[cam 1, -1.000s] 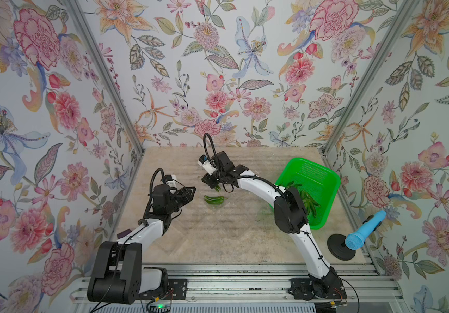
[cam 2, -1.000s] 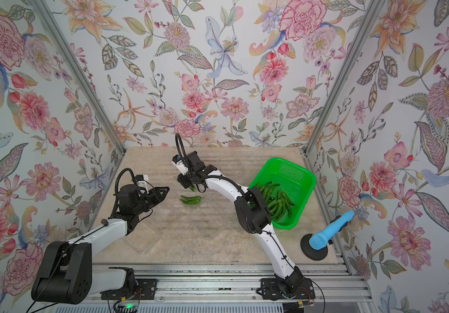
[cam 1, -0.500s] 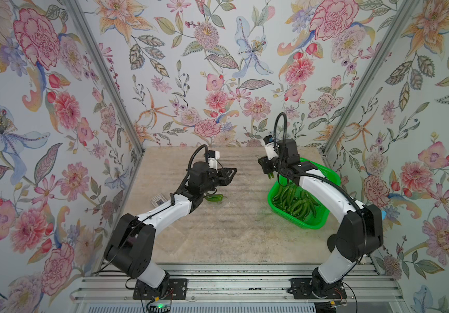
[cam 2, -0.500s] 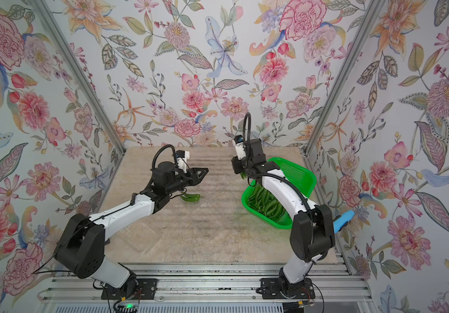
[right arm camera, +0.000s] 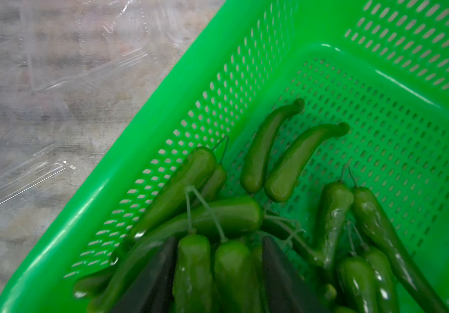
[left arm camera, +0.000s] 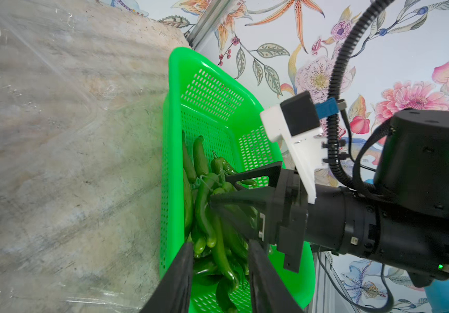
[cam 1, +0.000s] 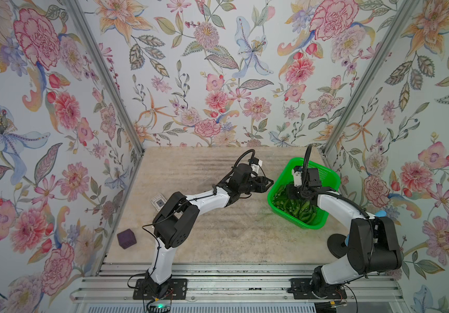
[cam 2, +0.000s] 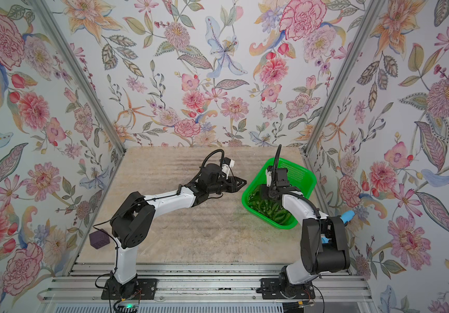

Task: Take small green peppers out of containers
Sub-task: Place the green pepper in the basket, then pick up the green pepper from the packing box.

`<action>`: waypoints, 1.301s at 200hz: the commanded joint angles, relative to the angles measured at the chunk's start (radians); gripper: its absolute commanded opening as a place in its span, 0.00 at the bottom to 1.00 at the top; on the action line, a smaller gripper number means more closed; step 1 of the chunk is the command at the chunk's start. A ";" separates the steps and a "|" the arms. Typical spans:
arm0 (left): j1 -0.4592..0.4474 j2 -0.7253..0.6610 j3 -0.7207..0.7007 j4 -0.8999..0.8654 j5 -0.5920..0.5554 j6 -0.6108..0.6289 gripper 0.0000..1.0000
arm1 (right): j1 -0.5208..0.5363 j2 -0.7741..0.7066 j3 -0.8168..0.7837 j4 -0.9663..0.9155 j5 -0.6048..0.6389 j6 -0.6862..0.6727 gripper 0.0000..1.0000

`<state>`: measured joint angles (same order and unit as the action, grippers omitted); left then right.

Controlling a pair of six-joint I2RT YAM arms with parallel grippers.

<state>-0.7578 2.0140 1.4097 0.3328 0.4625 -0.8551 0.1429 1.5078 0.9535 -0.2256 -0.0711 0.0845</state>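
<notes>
small green peppers (right arm camera: 228, 214): every one I can see lies loose in the green perforated basket (cam 1: 324, 173), against the right edge of the tabletop (cam 1: 218, 238) toward its far-right corner. The pile fills the basket's near half and the far half is bare mesh. Long axes mostly run along the basket's long side, a few crossed.

right pincer (right arm camera: 219, 241): down inside the basket, right on the pile. Jaws spread, with two peppers lying lengthwise in the gap, parallel to the jaws. It doesn't look clamped on them.

left pincer (cam 1: 268, 184): just outside the basket's rim on the mid-tabletop side, pointing at it. Jaws part-way apart, nothing opaque between. Clear plastic glints cover only the tabletop side of its wrist view, and it has no punnet wall pinched.

containers (right arm camera: 42, 81): clear punnet plastic just beside the basket rim, toward the middle. It's near-invisible in both top views, so count unknown. No peppers seen in it.

Judgement: the peppers sit straight under the right pincer, so it only needs to lift clear. Any punnet left lies on the left-arm side, so the left arm is nearer.

purple cube (cam 1: 126, 238): by the left edge, well apart.
</notes>
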 commanded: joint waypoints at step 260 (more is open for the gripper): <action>0.548 -0.782 -0.807 0.031 -0.057 -0.020 0.44 | 0.626 0.997 1.258 -0.520 -0.224 -0.465 0.68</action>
<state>-0.2268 1.2507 0.6144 0.3374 0.3862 -0.8791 0.7593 2.4809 2.1647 -0.6834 -0.2737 -0.3161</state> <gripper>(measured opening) 0.437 0.672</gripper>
